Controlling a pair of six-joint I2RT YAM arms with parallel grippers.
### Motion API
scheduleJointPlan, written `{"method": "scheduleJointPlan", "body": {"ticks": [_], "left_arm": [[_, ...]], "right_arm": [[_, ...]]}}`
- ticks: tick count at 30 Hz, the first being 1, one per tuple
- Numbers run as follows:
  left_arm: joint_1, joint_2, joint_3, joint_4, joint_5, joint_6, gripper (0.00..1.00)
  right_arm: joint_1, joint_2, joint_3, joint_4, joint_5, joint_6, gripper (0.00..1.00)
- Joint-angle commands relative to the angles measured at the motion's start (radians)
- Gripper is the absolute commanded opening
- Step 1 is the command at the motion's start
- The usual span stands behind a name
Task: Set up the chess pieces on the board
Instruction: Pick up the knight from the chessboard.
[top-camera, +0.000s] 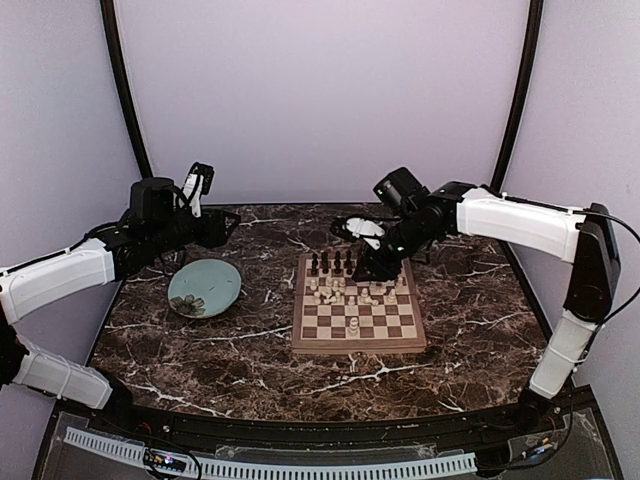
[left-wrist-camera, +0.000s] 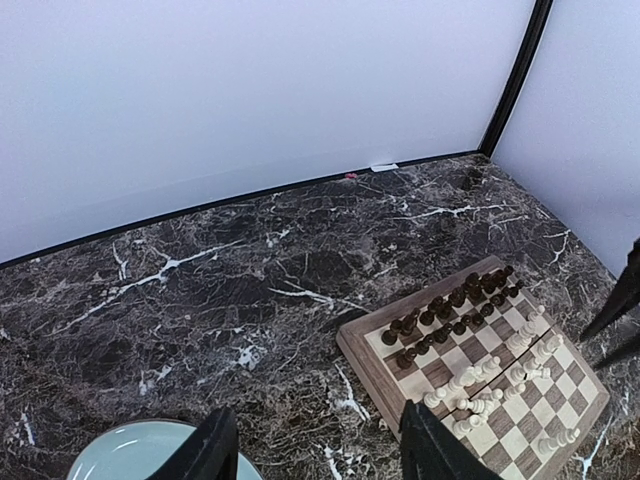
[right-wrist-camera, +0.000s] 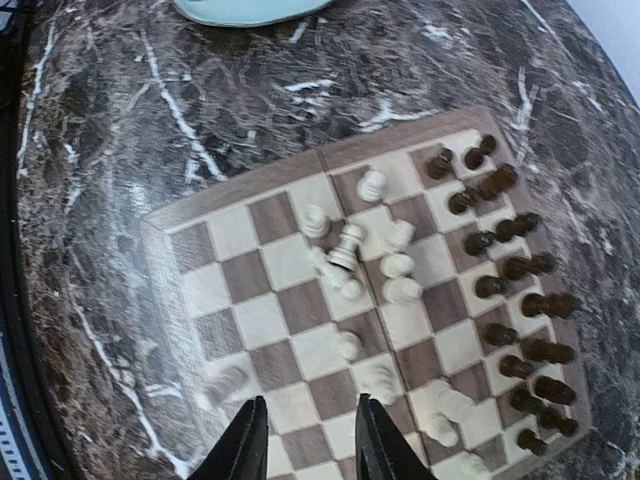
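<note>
The board (top-camera: 358, 347) lies on the marble table, right of centre. Dark chess pieces (top-camera: 330, 264) stand in rows along its far edge. Cream chess pieces (top-camera: 352, 294) sit bunched mid-board, some toppled, and one (top-camera: 353, 325) stands alone nearer me. My right gripper (top-camera: 372, 270) hovers over the board's far right part. In the right wrist view it (right-wrist-camera: 308, 450) is open above bare squares (right-wrist-camera: 255, 320), with nothing between its fingers; cream pieces (right-wrist-camera: 350, 262) lie ahead and dark ones (right-wrist-camera: 512, 290) to the right. My left gripper (left-wrist-camera: 315, 455) is open and empty over bare marble, left of the board (left-wrist-camera: 365, 360).
A round pale-teal plate (top-camera: 205, 287) lies left of the board, under the left arm, its rim (left-wrist-camera: 130, 445) showing by the left finger. In the right wrist view the plate (right-wrist-camera: 250, 8) lies beyond the board. Dark frame posts rise at the back corners.
</note>
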Motion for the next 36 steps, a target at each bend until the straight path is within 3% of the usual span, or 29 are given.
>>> {"method": "scheduleJointPlan", "body": {"ticks": [1, 11, 21, 27, 36], "left_arm": [[0.006, -0.015, 0.021, -0.004, 0.016, 0.011, 0.57], [0.008, -0.006, 0.025, -0.005, 0.030, 0.008, 0.57], [0.006, -0.009, 0.025, -0.007, 0.032, 0.008, 0.57], [0.006, -0.010, 0.025, -0.008, 0.035, 0.009, 0.57], [0.007, -0.011, 0.027, -0.010, 0.038, 0.009, 0.57]], "right_arm": [[-0.099, -0.035, -0.077, 0.027, 0.031, 0.011, 0.28], [-0.179, -0.044, -0.242, 0.127, 0.122, 0.040, 0.21], [-0.180, 0.011, -0.228, 0.123, 0.122, 0.052, 0.26], [-0.180, 0.027, -0.235, 0.110, 0.112, 0.052, 0.35], [-0.179, 0.045, -0.233, 0.109, 0.126, 0.059, 0.27]]}}
